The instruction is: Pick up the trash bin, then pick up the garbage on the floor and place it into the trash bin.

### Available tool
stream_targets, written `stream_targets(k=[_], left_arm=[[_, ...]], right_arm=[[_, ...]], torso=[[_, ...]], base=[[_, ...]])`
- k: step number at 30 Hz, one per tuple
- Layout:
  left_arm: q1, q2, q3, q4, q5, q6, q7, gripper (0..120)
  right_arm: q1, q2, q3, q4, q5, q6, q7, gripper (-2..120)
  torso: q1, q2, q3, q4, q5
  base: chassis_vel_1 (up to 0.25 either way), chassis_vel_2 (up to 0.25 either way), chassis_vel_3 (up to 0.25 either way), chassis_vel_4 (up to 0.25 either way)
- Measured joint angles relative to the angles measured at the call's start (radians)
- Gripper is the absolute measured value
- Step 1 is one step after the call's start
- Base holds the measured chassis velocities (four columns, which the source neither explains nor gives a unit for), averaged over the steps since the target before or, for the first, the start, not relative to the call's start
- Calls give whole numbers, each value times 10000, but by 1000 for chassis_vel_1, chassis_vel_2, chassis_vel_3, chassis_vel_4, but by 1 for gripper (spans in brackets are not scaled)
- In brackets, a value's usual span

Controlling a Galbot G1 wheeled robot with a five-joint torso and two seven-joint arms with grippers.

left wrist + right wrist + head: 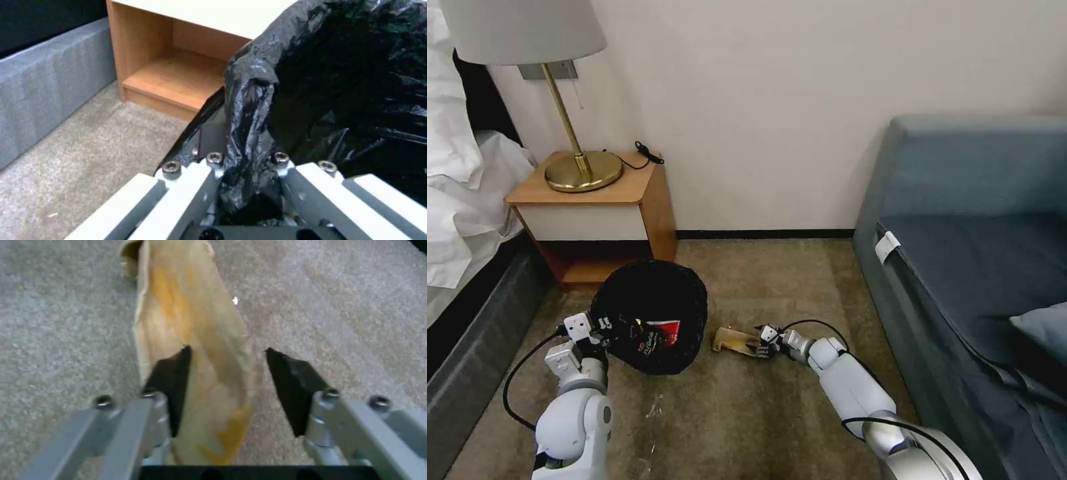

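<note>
- Gripping the bagged rim of the trash bin [650, 317], your left gripper [602, 331] is pinched tight on the black liner beside the nightstand [597, 213].
- Your right gripper [762, 342] has its fingers spread around the tan wrapper [734, 340], which lies on the floor [747, 413] just right of the bin.

Glossy, crinkled black plastic lines the trash bin [650, 313], bunched between the left gripper [247, 166] and its matt white-and-grey metal links. Ahead of the right gripper [225, 373], a tan, creased paper wrapper [195, 340] lies on matt, short-pile carpet floor [356, 306].
</note>
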Motion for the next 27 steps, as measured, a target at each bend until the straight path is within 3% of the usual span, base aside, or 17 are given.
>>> stream_targets(k=[13, 27], left_arm=[[-97, -9, 52, 113, 38, 17, -12, 3], [-143, -17, 44, 157, 47, 31, -24, 3]], right_arm=[[-38, 22, 27, 18, 57, 210, 42, 0], [-72, 27, 19, 60, 105, 239, 17, 0]], torso=[[0, 0, 0, 0, 0], [0, 0, 0, 0, 0]], base=[[0, 0, 0, 0], [0, 0, 0, 0]])
